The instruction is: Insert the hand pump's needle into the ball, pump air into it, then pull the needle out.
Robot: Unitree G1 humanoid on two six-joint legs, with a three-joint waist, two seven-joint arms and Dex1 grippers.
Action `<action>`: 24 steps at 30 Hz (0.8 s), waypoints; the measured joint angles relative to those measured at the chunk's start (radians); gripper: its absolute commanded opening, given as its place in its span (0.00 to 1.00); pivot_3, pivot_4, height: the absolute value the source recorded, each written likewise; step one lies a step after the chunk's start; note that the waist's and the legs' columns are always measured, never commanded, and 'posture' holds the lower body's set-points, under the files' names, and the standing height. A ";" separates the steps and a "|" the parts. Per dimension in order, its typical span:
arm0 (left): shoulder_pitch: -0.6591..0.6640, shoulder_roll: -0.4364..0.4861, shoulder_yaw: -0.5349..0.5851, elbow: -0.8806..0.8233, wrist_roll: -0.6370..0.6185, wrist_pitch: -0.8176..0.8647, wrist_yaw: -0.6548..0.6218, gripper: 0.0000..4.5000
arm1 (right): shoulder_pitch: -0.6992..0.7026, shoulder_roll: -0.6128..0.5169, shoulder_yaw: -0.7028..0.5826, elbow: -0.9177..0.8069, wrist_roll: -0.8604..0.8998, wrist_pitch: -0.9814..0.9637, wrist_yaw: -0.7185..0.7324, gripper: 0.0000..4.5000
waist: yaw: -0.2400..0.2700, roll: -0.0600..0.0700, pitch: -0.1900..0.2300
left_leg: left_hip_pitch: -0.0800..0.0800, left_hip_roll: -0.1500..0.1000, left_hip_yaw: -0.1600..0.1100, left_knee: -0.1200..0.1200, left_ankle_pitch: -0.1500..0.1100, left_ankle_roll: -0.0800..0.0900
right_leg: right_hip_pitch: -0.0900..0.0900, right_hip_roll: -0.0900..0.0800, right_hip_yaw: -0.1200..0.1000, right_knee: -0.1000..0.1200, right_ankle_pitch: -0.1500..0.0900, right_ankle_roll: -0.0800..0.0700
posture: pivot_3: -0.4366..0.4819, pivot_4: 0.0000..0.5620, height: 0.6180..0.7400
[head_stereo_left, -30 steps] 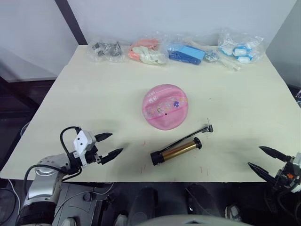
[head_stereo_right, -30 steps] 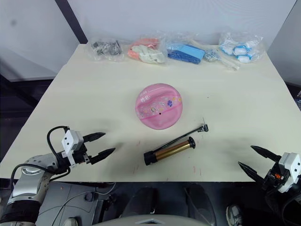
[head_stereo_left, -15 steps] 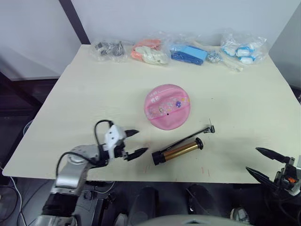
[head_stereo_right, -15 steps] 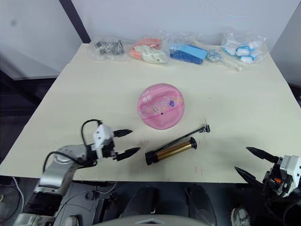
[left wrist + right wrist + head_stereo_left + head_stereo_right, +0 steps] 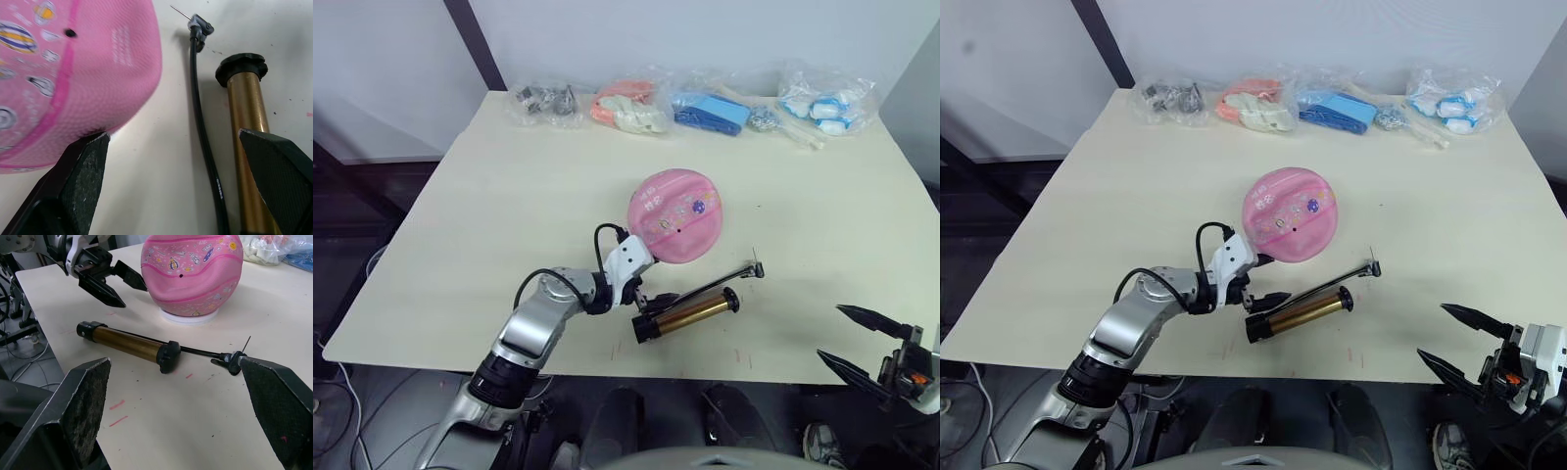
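Left gripper [image 5: 651, 294] spread wide between ball [image 5: 678, 214] and hand pump [image 5: 686, 314], near tabletop [image 5: 509, 215] front edge. Right gripper [image 5: 857, 341] spread too, off the front right corner. No readable words on ball.

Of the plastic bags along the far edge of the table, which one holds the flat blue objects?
The third bag from the robot's left, between the bag of orange and cream items and the bag of white and blue pieces.

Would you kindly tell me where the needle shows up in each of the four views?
Left eye: needle, right of the ball.
Right eye, same spot.
Left wrist, beyond the pump.
Right wrist, upright at the hose's end.
Shared landmark: the ball.
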State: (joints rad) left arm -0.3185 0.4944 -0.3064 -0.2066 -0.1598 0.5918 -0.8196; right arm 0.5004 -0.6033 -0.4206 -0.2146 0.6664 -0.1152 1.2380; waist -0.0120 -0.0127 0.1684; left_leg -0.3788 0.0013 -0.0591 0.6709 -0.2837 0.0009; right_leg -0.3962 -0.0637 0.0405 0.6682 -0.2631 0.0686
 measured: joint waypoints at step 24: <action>-0.045 -0.094 -0.115 0.059 0.077 0.050 0.082 1.00 | -0.003 -0.011 -0.016 -0.034 0.004 0.025 -0.002 0.97 | -0.002 0.000 0.000 | 0.000 0.000 0.000 0.000 0.000 0.000 | 0.001 0.000 -0.001 -0.002 0.000 0.000 | 0.48 0.27 1.00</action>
State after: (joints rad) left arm -0.3636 0.4006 -0.4217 -0.1473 -0.0824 0.6413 -0.7379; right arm 0.4972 -0.6140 -0.4361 -0.2482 0.6707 -0.0904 1.2365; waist -0.0136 -0.0122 0.1681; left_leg -0.3789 0.0012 -0.0589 0.6709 -0.2837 0.0009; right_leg -0.3951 -0.0634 0.0398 0.6660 -0.2630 0.0687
